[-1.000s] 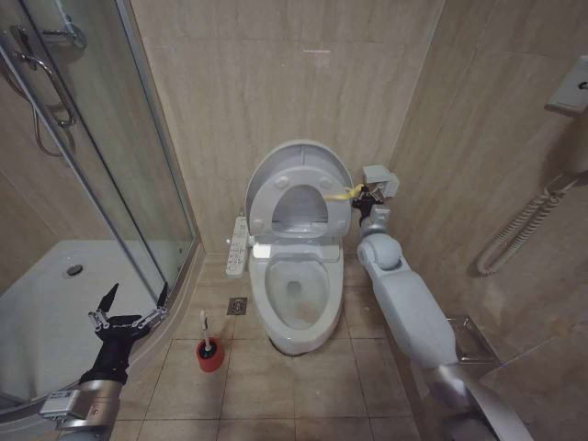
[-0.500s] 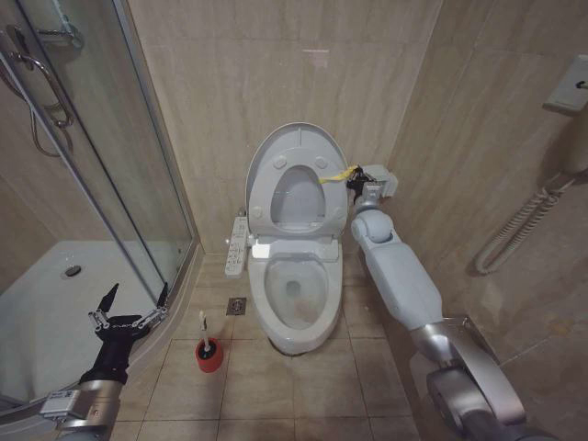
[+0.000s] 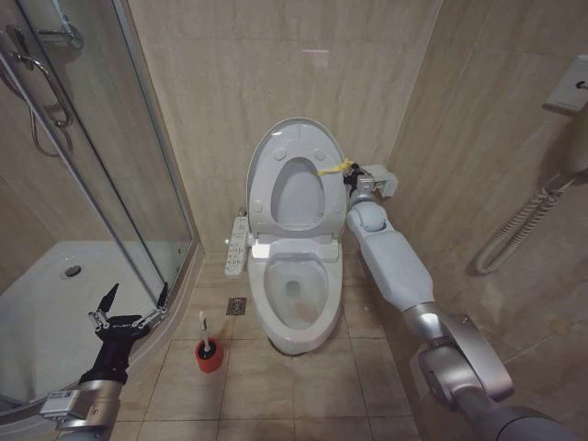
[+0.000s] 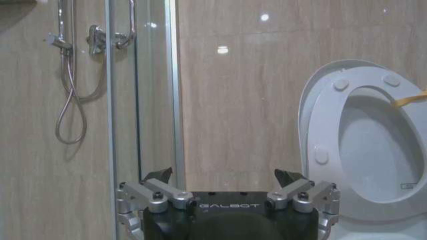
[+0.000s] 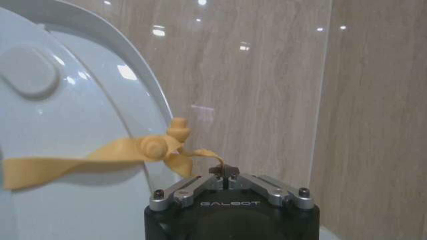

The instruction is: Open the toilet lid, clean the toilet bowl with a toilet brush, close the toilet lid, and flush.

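Centrally, against the tiled back wall (image 3: 276, 64), the toilet bowl (image 3: 296, 292) stands uncovered, its basin holding only a shallow pool at the drain. Behind it the toilet lid (image 3: 292, 179) is raised nearly upright with the seat ring (image 3: 296, 195) resting against it. My right arm reaches along the right-hand wall to the lid's edge, where my right gripper (image 3: 351, 175) has its fingers pinched together on the yellow strap (image 5: 133, 150) tied there. On my left the glass shower enclosure (image 3: 92, 165) and its white tray (image 3: 46, 303) border the floor; my left gripper (image 3: 129, 317) hovers beside the glass, fingers spread wide, holding nothing. Between tray and bowl, open floor tiles surround the red cup holder (image 3: 210, 358), in which the toilet brush (image 3: 204, 329) stands upright, near the bowl's base.
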Controlling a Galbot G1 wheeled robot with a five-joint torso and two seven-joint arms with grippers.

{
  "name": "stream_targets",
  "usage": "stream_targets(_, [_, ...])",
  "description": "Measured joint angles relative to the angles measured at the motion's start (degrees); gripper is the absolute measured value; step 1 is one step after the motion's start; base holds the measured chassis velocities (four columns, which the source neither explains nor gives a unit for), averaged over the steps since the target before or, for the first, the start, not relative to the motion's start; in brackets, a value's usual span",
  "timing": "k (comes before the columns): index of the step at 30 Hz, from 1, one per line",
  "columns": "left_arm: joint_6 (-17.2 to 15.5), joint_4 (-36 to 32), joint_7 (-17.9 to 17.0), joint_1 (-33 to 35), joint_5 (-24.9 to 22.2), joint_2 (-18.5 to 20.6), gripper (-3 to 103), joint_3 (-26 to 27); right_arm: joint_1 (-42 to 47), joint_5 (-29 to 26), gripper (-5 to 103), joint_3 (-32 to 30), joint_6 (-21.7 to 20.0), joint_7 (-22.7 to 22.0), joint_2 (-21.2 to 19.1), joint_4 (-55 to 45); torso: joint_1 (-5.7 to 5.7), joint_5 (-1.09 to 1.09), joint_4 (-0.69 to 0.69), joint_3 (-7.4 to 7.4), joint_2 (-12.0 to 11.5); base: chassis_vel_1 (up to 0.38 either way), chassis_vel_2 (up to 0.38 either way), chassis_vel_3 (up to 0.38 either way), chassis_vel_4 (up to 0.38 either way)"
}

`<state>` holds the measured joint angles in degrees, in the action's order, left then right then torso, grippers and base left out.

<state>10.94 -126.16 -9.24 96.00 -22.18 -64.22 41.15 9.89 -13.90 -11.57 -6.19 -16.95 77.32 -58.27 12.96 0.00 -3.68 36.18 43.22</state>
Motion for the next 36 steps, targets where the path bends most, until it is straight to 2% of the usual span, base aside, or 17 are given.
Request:
stream_targets(8, [0.0, 0.0, 0.0, 0.0, 0.0, 0.0, 100, 0.0, -1.5, 0.8, 0, 0.4, 0.0, -0.2, 1.4, 2.1, 0.00, 0.00, -0.03, 0.00, 0.0, 0.000, 0.000, 0.000, 0.000])
stream_targets(20, [0.0, 0.0, 0.0, 0.0, 0.0, 0.0, 100, 0.0, -2.1, 1.5, 0, 0.6, 0.1, -0.5, 1.5, 2.7, 0.00, 0.00, 0.01, 0.00, 0.0, 0.000, 0.000, 0.000, 0.000])
stream_targets(28, [0.0, 0.0, 0.0, 0.0, 0.0, 0.0, 100, 0.0, 0.2, 0.7, 0, 1.2, -0.5, -0.7, -1.7, -1.0, 0.00, 0.01, 0.07, 0.00, 0.0, 0.000, 0.000, 0.000, 0.000])
stream_targets(36, [0.0, 0.0, 0.0, 0.0, 0.0, 0.0, 100, 0.0, 2.6, -0.7, 0, 1.3, -1.0, -1.0, -5.0, -4.5, 0.00, 0.01, 0.03, 0.00, 0.0, 0.000, 0.000, 0.000, 0.000])
